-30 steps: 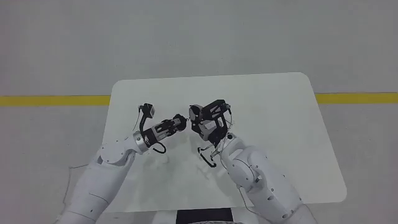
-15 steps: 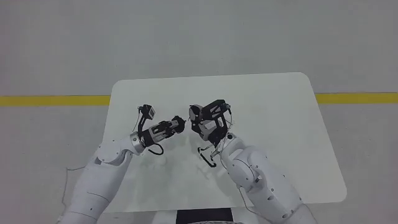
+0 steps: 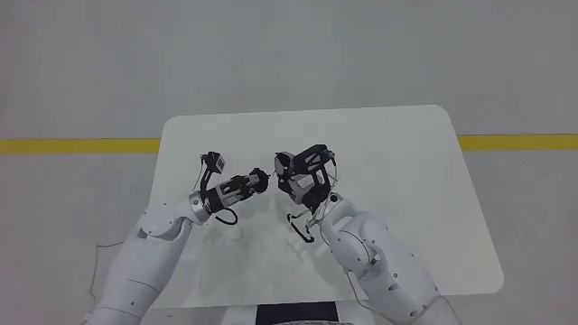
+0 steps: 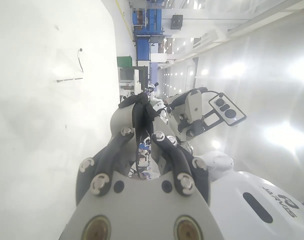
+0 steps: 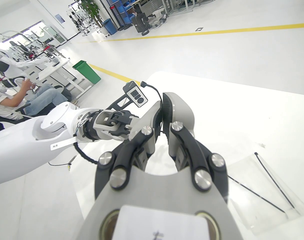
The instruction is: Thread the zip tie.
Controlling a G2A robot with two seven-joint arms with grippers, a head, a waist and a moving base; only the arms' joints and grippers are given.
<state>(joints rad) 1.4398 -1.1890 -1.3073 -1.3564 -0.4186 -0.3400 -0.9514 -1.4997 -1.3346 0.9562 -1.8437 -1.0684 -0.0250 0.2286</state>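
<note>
In the top view, the left claw [image 3: 259, 181] and the right claw [image 3: 287, 177] are tip to tip above the middle of the desk [image 3: 406, 144], both off its surface.

In the left wrist view, the left claw is clenched, with a dark bunch at its tips. The right claw is just beyond it. Two spare ties [image 4: 80, 62] lie apart on the desk.

In the right wrist view, the right claw is clenched, its ribbed pads [image 5: 167, 111] pressed on a thin black strip that looks to be the zip tie [image 5: 164, 131]. The left claw's tip is hidden behind it. More ties lie on a clear sheet [image 5: 242, 176] nearby.

I judge the pick-up done and the two claws aligned. No closed loop shows, so passing the tail through the head and pulling it tight remain.
</note>
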